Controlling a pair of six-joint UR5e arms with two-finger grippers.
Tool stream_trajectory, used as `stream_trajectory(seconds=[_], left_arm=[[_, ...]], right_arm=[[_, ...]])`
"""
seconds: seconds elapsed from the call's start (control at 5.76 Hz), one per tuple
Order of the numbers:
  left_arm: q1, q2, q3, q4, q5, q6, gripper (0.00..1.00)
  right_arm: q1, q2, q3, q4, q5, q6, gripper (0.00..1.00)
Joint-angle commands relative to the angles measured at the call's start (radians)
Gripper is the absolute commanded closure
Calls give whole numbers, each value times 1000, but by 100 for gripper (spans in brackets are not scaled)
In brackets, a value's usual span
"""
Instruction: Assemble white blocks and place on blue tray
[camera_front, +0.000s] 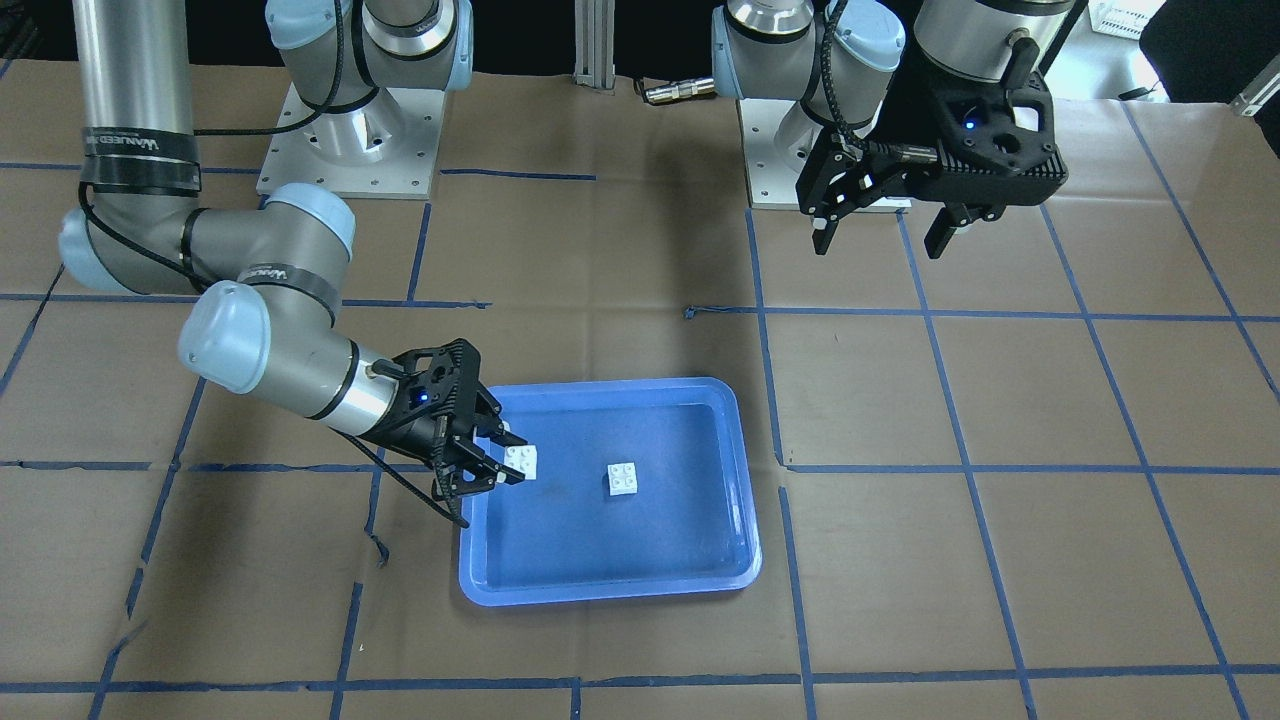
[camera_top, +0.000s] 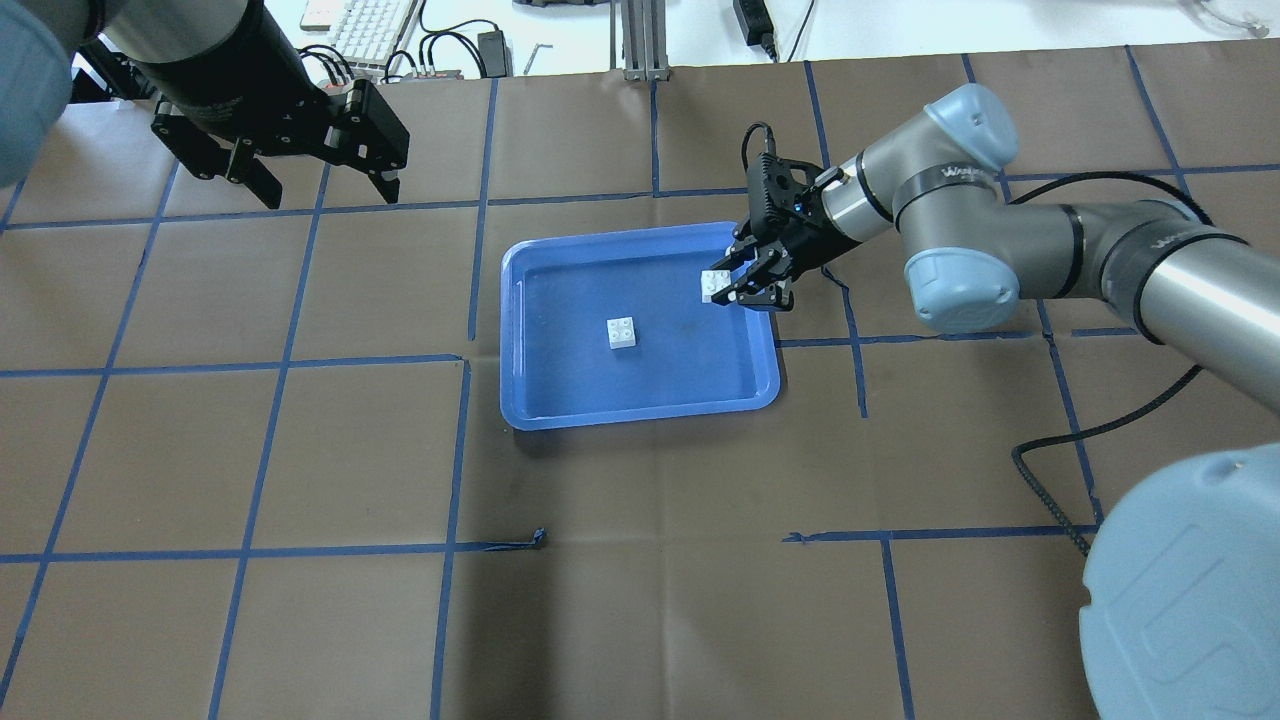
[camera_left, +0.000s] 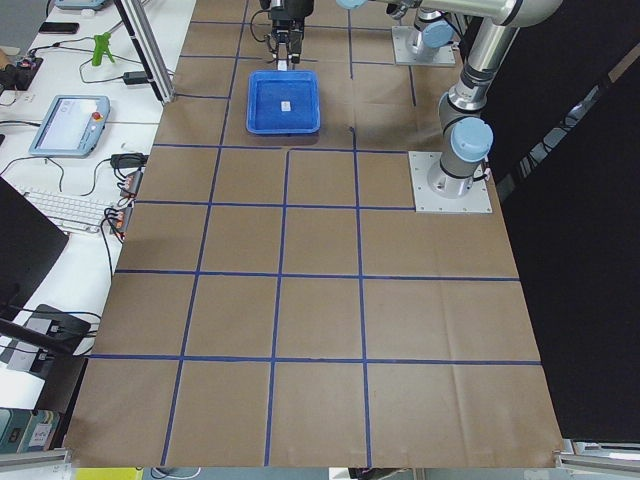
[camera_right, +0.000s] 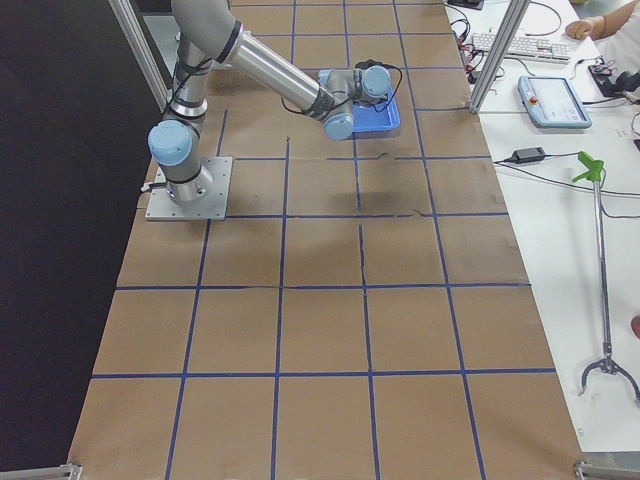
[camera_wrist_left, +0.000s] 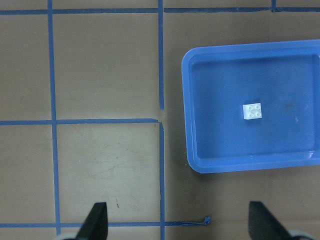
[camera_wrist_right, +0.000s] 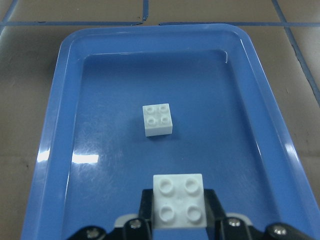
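The blue tray (camera_top: 530, 400) lies mid-table; it also shows in the front view (camera_front: 700, 585), the left wrist view (camera_wrist_left: 195, 165) and the right wrist view (camera_wrist_right: 50, 145). One white block (camera_top: 622, 333) sits studs up on the tray floor (camera_front: 623, 479) (camera_wrist_left: 252, 111) (camera_wrist_right: 158, 119). My right gripper (camera_top: 735, 282) is shut on the second white block (camera_top: 713, 285) (camera_front: 522, 461) (camera_wrist_right: 179, 200) and holds it just above the tray's right end. My left gripper (camera_top: 320, 185) hangs open and empty, high over the far left of the table (camera_front: 880, 235).
The table is covered in brown paper with a grid of blue tape (camera_top: 460, 450). The arm base plates (camera_front: 345, 145) stand at the robot's side. A keyboard (camera_top: 365, 25) and cables lie beyond the table's far edge.
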Motion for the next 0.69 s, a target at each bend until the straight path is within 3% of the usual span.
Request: stream_trajectory(seconds=[0.0,0.52], left_arm=[[-1,6,-9,2,0,1,0],[0,10,-10,1,0,1,0]], right_arm=[[50,87,27,-163,2,60,72],[85,138,27,-256,2,125,72]])
